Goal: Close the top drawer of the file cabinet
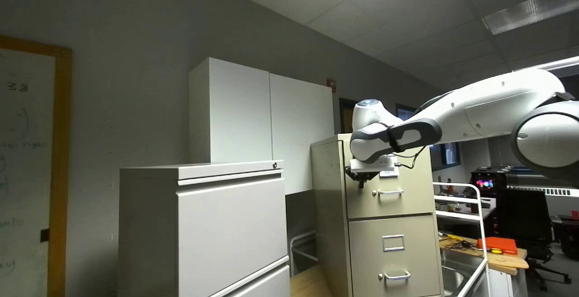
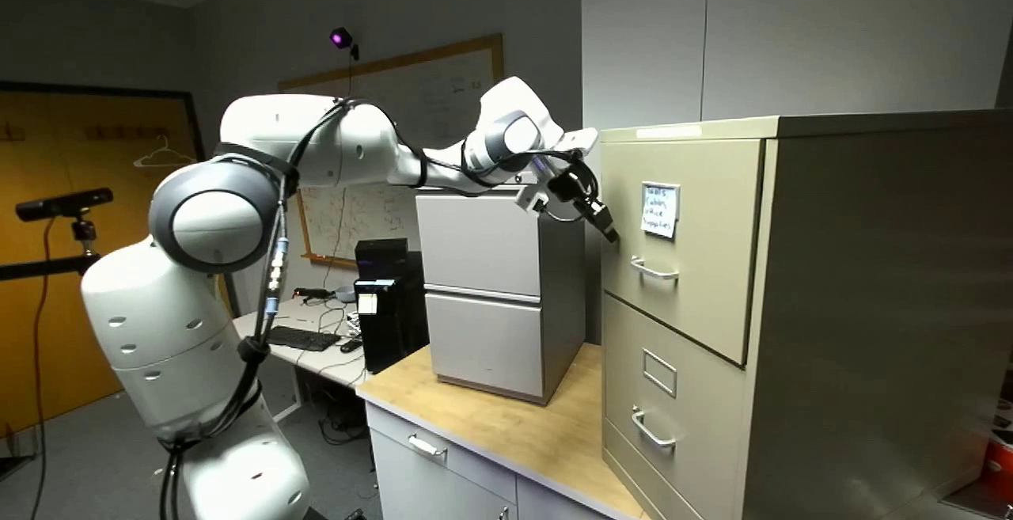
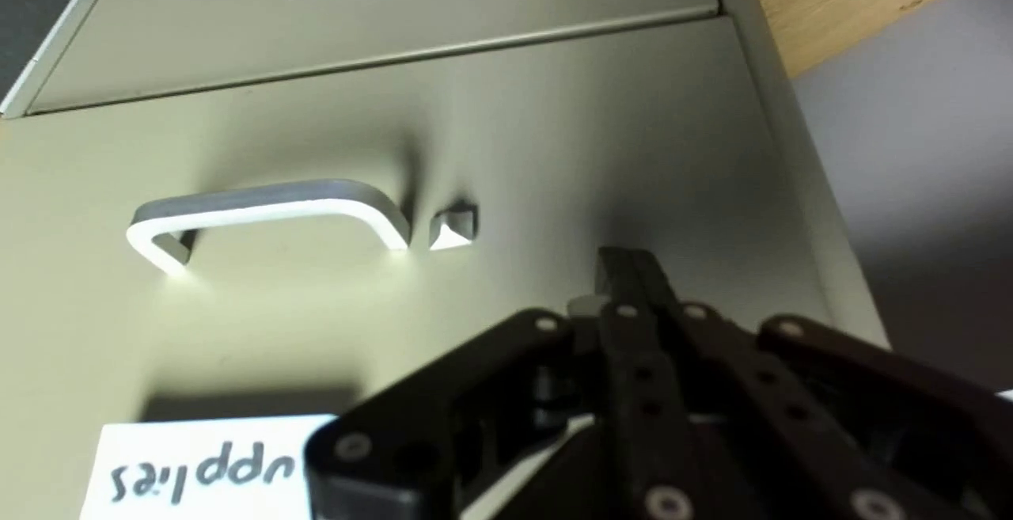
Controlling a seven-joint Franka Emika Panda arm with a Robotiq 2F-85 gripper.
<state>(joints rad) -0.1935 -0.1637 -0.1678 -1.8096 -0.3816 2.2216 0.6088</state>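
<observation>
The file cabinet (image 1: pixel 328 215) is tall, narrow and beige; it also shows in an exterior view (image 2: pixel 878 290). Its top drawer (image 1: pixel 414 179) (image 2: pixel 708 259) (image 3: pixel 538 164) has a silver handle (image 3: pixel 269 203) and a paper label (image 2: pixel 659 210). A dark gap runs along the drawer front's side edge, and the front stands slightly proud of the cabinet. My gripper (image 3: pixel 631 257) is shut and empty, its fingertips together. It points at the drawer front beside the handle and lock, near one side edge, as an exterior view (image 2: pixel 609 233) also shows. I cannot tell whether the tips touch.
A pale grey low cabinet (image 1: pixel 230 229) (image 2: pixel 479 243) stands beside the file cabinet on a wooden counter (image 2: pixel 475 405). A white two-door cupboard (image 1: pixel 271 120) hangs on the wall behind. A white metal rail (image 1: pixel 480 224) stands on the file cabinet's far side.
</observation>
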